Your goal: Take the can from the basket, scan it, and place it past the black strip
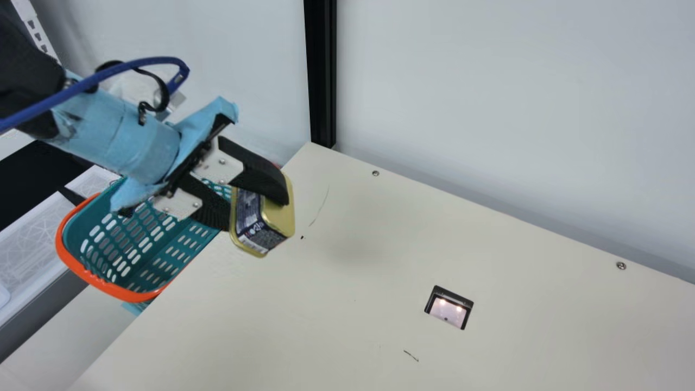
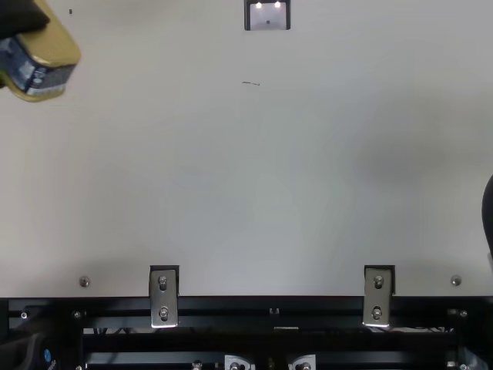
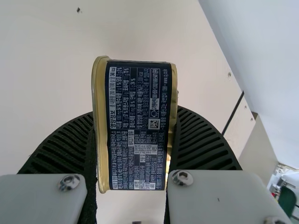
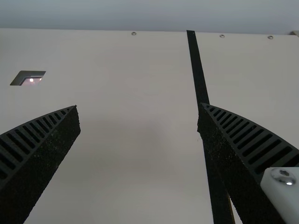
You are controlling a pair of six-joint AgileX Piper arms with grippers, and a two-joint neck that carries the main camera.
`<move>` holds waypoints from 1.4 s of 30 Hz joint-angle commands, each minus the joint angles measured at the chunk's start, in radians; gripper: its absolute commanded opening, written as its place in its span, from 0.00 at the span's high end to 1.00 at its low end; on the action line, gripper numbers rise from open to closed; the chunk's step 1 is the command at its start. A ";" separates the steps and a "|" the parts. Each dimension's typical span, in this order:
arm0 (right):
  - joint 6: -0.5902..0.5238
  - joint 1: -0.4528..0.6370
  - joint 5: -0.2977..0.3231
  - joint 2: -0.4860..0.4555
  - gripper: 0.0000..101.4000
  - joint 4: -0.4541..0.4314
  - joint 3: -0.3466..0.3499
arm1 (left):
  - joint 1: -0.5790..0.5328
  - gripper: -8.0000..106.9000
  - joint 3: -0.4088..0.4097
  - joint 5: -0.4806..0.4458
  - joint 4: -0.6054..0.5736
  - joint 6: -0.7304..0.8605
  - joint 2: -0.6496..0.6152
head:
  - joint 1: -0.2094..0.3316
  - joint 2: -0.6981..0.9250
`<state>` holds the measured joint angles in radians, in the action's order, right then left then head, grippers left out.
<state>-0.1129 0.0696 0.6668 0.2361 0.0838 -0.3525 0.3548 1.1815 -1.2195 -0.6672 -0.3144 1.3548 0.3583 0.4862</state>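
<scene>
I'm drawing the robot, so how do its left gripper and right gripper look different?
The left gripper is shut on the can; the right gripper is open and holds nothing. The left gripper is near the basket, while the right gripper has the black strip behind one finger. Both have two black ribbed fingers.

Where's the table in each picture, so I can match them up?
Main view: table, middle to bottom, under the walls.
Top view: table, above the black rail.
Left wrist view: table, behind the can.
Right wrist view: table, below the wall.
Landmark: the lit window, in main, top and right wrist; the can adds left wrist.
</scene>
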 commanded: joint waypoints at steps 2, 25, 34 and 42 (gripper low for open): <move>0.000 0.000 0.000 0.000 0.00 0.000 0.000 | -0.007 0.84 -0.008 -0.001 -0.025 -0.011 0.006 | 0.029 0.012; 0.000 0.000 0.000 0.000 0.00 0.000 0.000 | -0.242 0.84 -0.113 -0.001 -0.222 -0.097 -0.068 | 0.029 0.012; 0.000 0.000 0.000 0.000 0.00 0.000 0.000 | -0.359 0.84 -0.095 -0.001 -0.266 -0.272 -0.169 | 0.029 0.012; 0.000 0.000 0.000 0.000 0.00 0.000 0.000 | -0.366 0.84 -0.054 -0.002 -0.293 -0.362 -0.197 | 0.029 0.012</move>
<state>-0.1129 0.0696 0.6668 0.2361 0.0838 -0.3525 -0.0028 1.1325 -1.2193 -0.9698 -0.6883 1.1555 0.3583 0.4862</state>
